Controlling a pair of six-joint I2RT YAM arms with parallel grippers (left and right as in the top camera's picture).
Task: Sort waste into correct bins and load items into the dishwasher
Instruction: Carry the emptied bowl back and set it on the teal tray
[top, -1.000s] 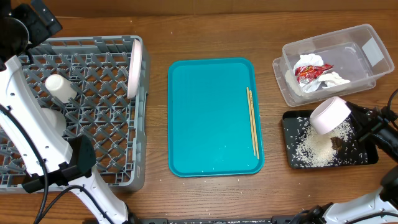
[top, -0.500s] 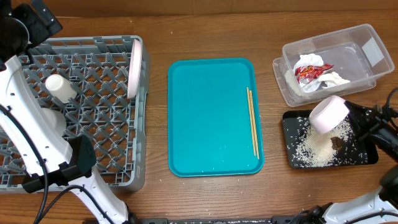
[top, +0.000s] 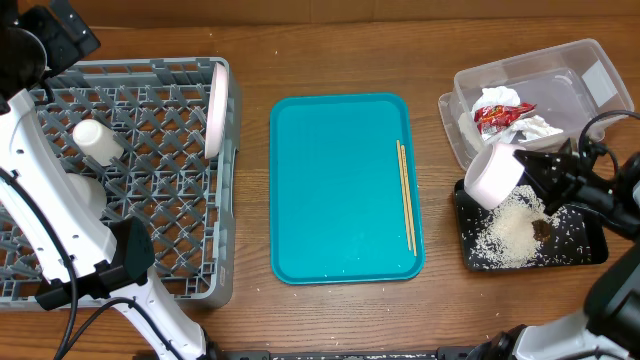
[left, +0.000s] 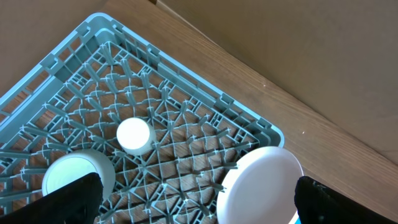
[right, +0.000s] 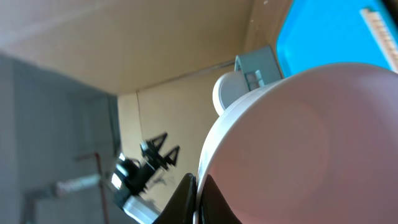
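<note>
Lattice-floored grey rack (top: 160, 210), left of the smooth teal tray (top: 340, 190), holds an upright plate (top: 215, 110), a cup (top: 97, 140) and a round bowl (left: 78, 180) that no view shows whole; the left tool (left: 199, 208) gapes wide. Right of the teal tray: clear tub (top: 560, 85) with crinkled wrapper (top: 497, 114), black tray (top: 588, 248) with rice (top: 510, 235), right tool (top: 527, 172) pinching a tilted bowl (top: 492, 176) by its rim.

Left arm (top: 45, 215): white moulded links joined by black housings, with black cables (top: 70, 315) looping near its base. Right arm (top: 588, 328): the same white shell, ending in a matte black right gripper (top: 525, 170) (a thin black cable (top: 603, 117) arcs above it). The left gripper (left: 199, 205) shows two blunt black fingers (left: 68, 200).
</note>
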